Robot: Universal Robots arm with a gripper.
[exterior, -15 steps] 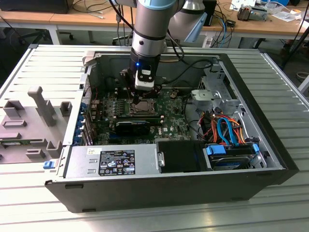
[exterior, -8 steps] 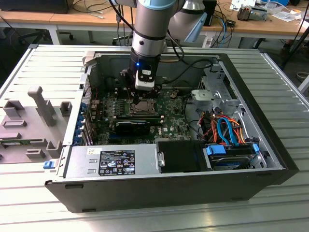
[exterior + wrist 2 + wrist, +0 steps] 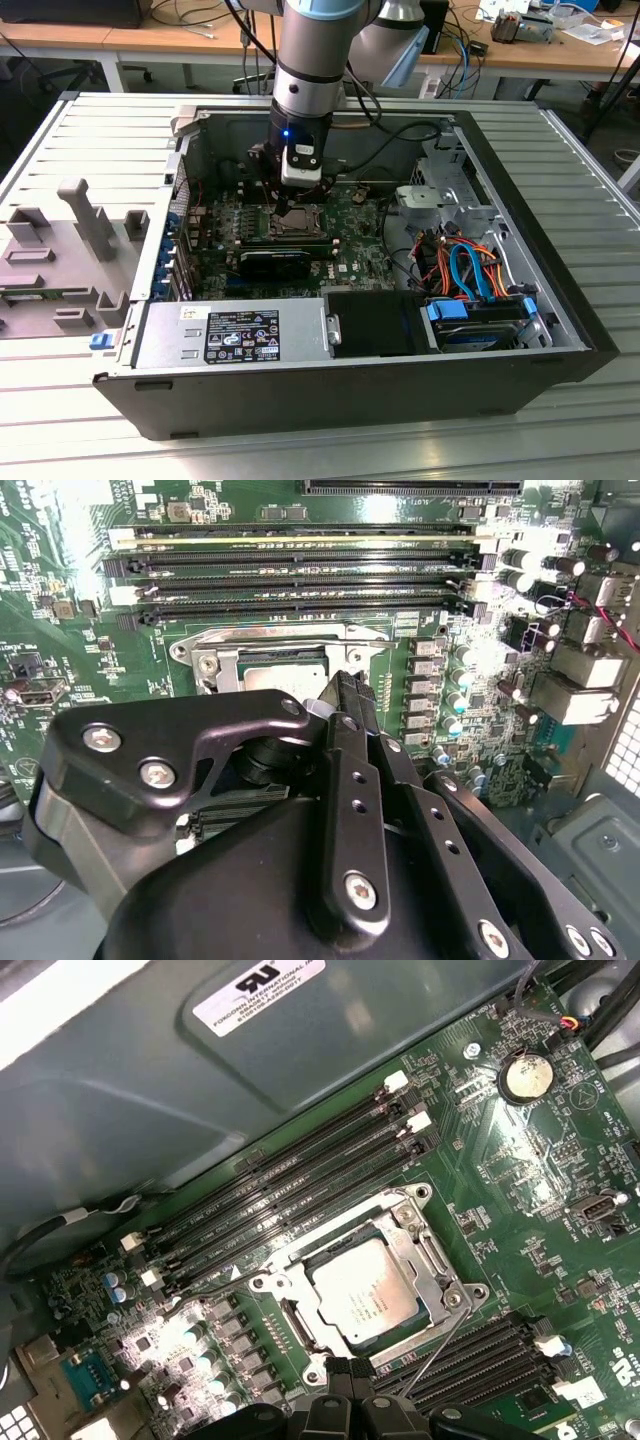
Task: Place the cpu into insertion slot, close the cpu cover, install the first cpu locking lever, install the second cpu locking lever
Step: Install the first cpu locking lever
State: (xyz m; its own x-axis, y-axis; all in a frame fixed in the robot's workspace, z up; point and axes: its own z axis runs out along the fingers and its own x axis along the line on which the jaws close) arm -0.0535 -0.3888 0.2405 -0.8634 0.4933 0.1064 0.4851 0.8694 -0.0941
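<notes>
Ribbed metal tabletop (image 3: 60, 420) carries an open computer case (image 3: 300, 400) lying on its side, with wooden desks behind. At the exterior view's left, a grey fixture (image 3: 70, 250) rests on the tabletop just beside the case wall. Inside the case, a power supply (image 3: 230, 335) sits along the near wall, with the green board (image 3: 350, 250) past it.

The arm (image 3: 310, 70) comes straight down over the board's middle. The claw (image 3: 285, 205) hangs at the slot (image 3: 290, 222). In both wrist views its fingertips (image 3: 345, 1370) are drawn narrow and nearly together, with nothing seen between them. In the second wrist view the tip (image 3: 345, 695) stands at the slot's edge; contact cannot be confirmed.

The cpu (image 3: 365, 1290) lies flat in the slot, silvery top up and square to the frame. The cover (image 3: 430, 1255), a thin silver plate, lies down around it, and the chip top shows through its window. A thin wire lever (image 3: 435, 1350) runs slantwise off one corner of the slot, past the claw tip and toward a bank of dark slots. Whether it is latched cannot be judged.

Four long memory slots (image 3: 290, 1185) run close along one side of the slot. A row of small grey blocks (image 3: 425, 685) borders another side. Room around the slot is tight.

At the exterior view's right, a metal drive cage (image 3: 450, 185) and orange and blue cables (image 3: 465, 270) stand well apart from the claw.
</notes>
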